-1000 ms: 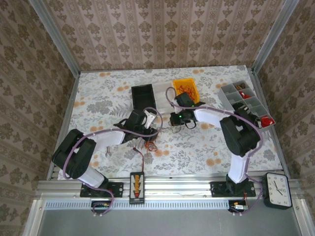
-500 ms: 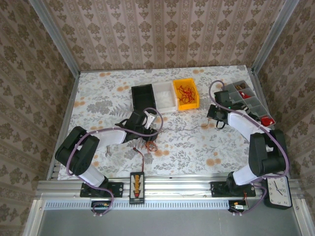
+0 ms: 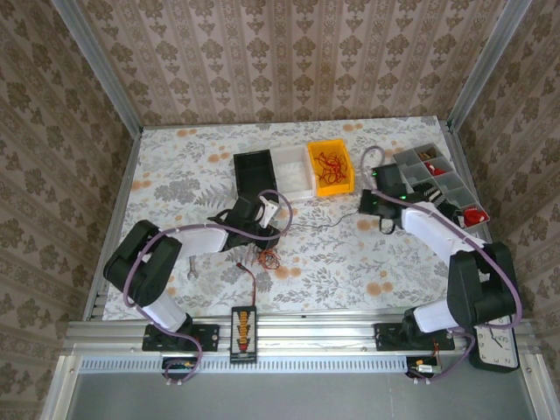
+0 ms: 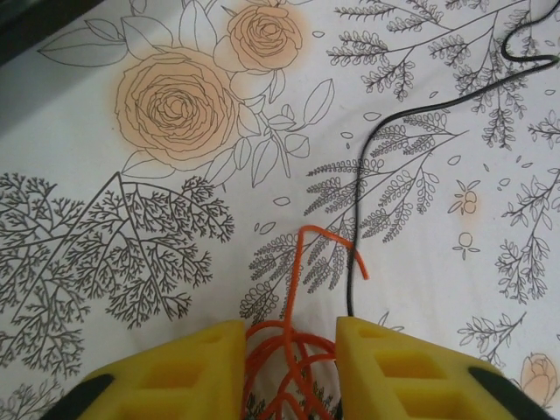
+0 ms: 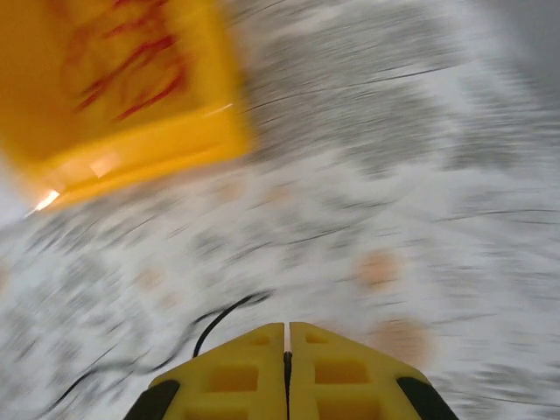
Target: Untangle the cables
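A second ago our right pincer (image 5: pixel 286 337) was in the middle, close beside our left pincer (image 4: pixel 290 337). Now it is well away from it, near the yellow plastic box (image 5: pixel 149 144) of red wires. Its two yellow jaws are pressed tight together. A thin black wire (image 5: pixel 219 313) comes out just left of it and runs back to the left pincer. We think the wire is pinched, but we cannot be sure. So one wire looks pulled out of the knot, which is a good start.

The cables (image 4: pixel 294 271), a little curly bunch of thin red, orange and black wires, lie between the left pincer's jaws and just in front of them. That pincer is partly open and is not squeezing them.

The worktop (image 3: pixel 175 166) has a white cloth with drawn flowers and leaves. Brown patterned walls (image 3: pixel 280 61) stand around it.
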Controlling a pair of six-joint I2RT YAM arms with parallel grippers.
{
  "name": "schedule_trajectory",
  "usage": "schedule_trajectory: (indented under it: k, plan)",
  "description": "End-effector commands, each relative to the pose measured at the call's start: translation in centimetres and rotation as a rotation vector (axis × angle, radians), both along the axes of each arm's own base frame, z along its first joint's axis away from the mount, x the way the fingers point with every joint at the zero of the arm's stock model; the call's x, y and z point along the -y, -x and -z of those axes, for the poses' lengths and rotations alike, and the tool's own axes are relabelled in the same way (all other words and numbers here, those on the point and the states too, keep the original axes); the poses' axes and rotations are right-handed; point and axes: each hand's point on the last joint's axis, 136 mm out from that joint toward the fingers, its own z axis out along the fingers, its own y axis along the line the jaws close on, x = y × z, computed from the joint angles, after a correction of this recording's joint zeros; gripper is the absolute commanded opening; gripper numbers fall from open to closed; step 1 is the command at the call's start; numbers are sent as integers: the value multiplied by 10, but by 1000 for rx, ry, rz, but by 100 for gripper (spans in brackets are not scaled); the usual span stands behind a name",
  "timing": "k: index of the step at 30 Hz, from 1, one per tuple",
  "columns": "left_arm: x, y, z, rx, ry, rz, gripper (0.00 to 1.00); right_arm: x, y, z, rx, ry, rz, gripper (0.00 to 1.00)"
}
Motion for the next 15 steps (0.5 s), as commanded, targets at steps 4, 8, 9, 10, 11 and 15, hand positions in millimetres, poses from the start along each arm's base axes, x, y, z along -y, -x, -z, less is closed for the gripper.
schedule_trajectory:
  k: [4, 8, 9, 10, 11, 15]
  plan:
    - [11, -3, -2, -18, 14, 32, 25, -88, 24, 38, -142, -67, -327, 8]
    - [14, -4, -2, -20, 18, 39, 21, -115, 24, 51, -191, -62, -397, 11]
    - [14, -4, -1, -19, 18, 39, 21, -118, 24, 53, -199, -61, -407, 12]
    - [14, -4, -2, -19, 19, 37, 21, -122, 23, 56, -208, -59, -417, 15]
    - [14, -4, -1, -19, 20, 33, 21, -125, 23, 58, -216, -61, -424, 18]
    - [13, -2, 1, -23, 22, 28, 24, -136, 30, 61, -248, -103, -468, 30]
